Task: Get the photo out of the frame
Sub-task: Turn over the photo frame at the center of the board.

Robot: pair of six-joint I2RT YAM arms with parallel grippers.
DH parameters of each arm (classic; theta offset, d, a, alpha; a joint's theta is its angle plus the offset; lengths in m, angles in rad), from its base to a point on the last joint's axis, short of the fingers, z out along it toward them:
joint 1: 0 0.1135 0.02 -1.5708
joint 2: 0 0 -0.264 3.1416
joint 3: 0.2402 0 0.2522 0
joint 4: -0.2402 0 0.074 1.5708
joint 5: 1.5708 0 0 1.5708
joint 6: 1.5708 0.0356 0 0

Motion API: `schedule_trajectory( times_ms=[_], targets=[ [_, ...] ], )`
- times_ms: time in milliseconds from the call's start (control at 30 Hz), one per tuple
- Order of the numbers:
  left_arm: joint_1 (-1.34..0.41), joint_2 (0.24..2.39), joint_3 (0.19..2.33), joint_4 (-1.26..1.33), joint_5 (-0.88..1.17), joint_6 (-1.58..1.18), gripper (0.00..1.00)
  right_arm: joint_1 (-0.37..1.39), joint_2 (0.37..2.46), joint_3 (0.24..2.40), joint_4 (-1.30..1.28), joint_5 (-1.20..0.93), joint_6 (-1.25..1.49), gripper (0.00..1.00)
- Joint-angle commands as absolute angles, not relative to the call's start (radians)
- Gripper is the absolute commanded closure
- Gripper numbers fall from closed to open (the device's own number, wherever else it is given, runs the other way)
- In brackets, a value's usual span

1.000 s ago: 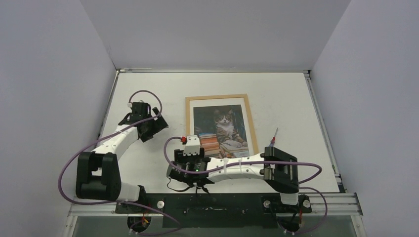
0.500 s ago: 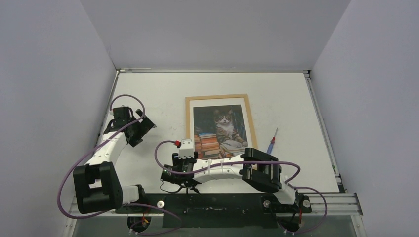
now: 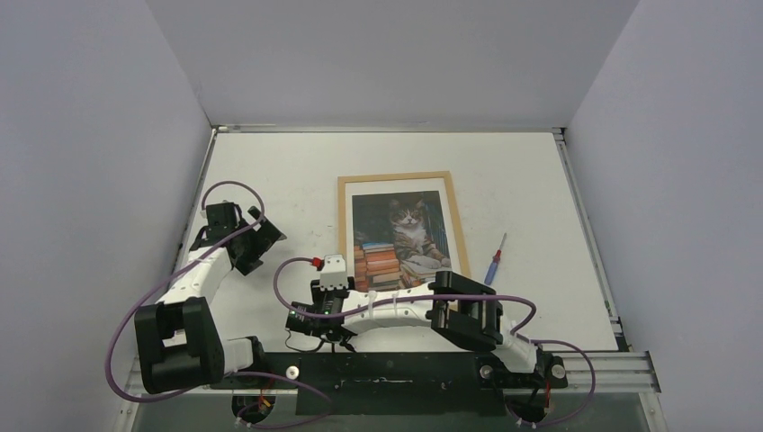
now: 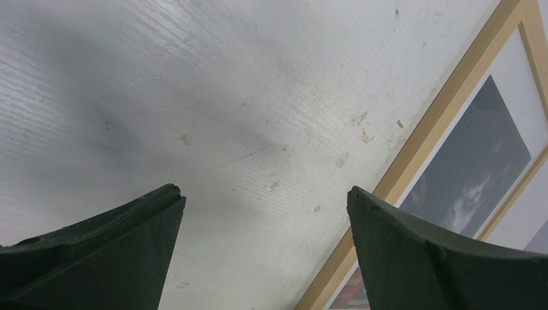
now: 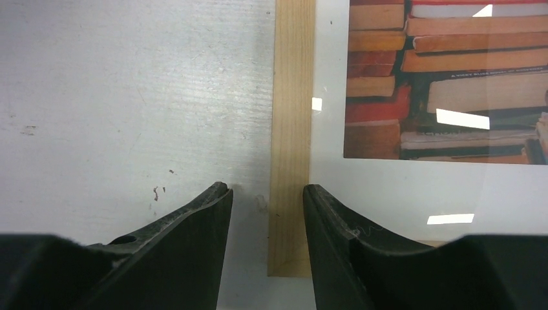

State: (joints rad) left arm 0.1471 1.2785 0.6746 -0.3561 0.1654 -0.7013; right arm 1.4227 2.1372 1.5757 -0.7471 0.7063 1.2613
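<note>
- Pale walls (image 3: 90,135) close in the left, right and far sides, meeting the table edges with no margin; only the near side, where the arm bases sit on a dark rail (image 3: 405,369), is unwalled
- The white table (image 3: 288,162) has wide bare stretches left of, beyond and far right of the frame; close up, its surface shows fine grain, small scuffs and dark specks
- The frame (image 3: 394,176) lies flat near the table's middle, long sides running away from the bases, well apart from every wall; its near end is hidden under the right arm
- The photo (image 3: 409,225), a cat above stacked books inside a white border, sits in the frame; bright rectangular glints lie on it in the right wrist view
- The right arm (image 3: 396,306) stretches leftward across the frame's near end
- The left gripper (image 4: 265,190) hangs with its jaws spread wide and nothing between them, over bare table just left of the frame's left rail
- The right gripper (image 5: 266,188) has its jaws partly apart at the frame's near-left corner, one finger over the table, the other over the rail's inner edge; it holds nothing, and whether it touches the wood I cannot tell
- A screwdriver (image 3: 494,259) with a red and blue handle lies just right of the frame, apart from it
</note>
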Motion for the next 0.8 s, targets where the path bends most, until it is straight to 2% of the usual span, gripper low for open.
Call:
schedule_trajectory(
  times_ms=[0, 333, 767],
  targets=[
    [0.158, 1.240, 0.670, -0.307, 0.179, -0.712, 0.03, 1.425, 2.156, 1.611, -0.787, 0.722, 1.270, 0.55],
    [0.162, 1.228, 0.666, -0.309, 0.177, -0.714, 0.03, 1.431, 2.129, 1.649, -0.834, 0.764, 1.233, 0.54],
    [0.170, 1.235, 0.674, -0.299, 0.182, -0.700, 0.03, 1.428, 2.200, 1.686, -0.876, 0.732, 1.249, 0.53]
  ],
)
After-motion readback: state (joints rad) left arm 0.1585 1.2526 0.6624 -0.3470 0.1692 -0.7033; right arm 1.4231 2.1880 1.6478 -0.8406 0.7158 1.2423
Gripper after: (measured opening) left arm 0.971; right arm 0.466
